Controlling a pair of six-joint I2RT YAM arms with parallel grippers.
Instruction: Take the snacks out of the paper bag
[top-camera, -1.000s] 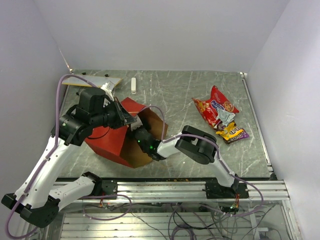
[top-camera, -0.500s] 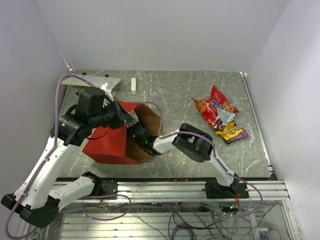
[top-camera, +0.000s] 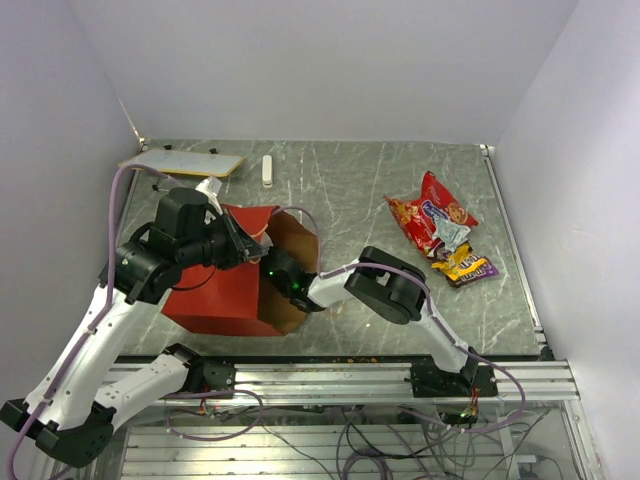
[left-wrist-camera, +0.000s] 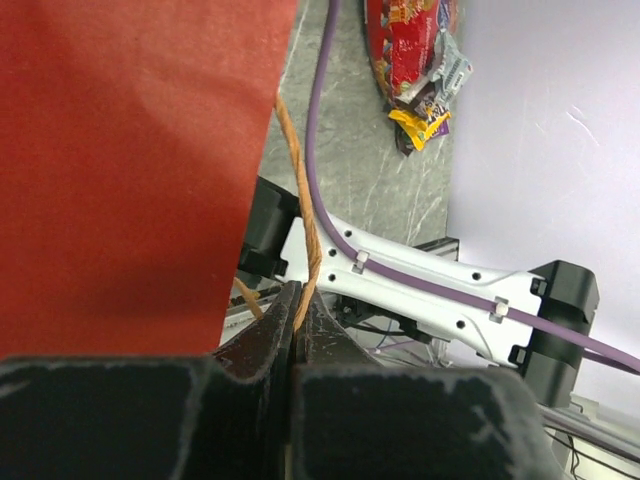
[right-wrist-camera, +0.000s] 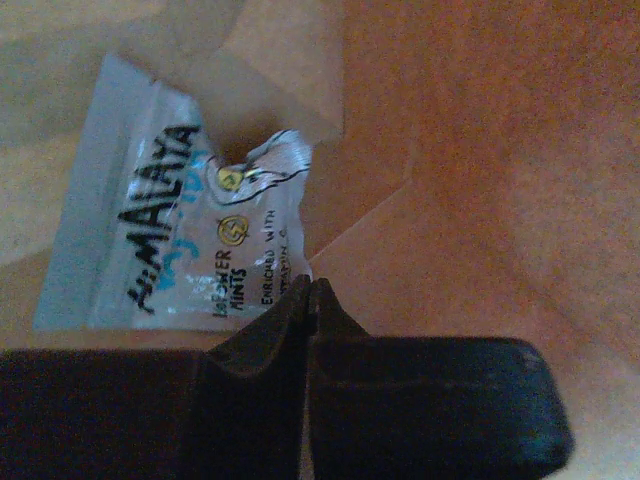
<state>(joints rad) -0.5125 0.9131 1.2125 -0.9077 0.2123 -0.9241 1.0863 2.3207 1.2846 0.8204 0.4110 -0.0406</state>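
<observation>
The paper bag (top-camera: 210, 290) is lying on its side at the left of the table (top-camera: 350, 190), with its brown mouth facing right. The left fingers (left-wrist-camera: 290, 315) are pressing together on the bag's tan string handle (left-wrist-camera: 297, 180), just off the red wall. The right arm is reaching right into the opening, and inside, the right fingers (right-wrist-camera: 305, 312) are squeezing tight on the bottom corner of a silvery-blue mint packet (right-wrist-camera: 170, 240) that's lying on the kraft paper. The other snacks are sitting in a little heap well apart on the right of the table: the red cookie bag (top-camera: 430, 218) and some small wrappers (top-camera: 465, 265) touching it.
</observation>
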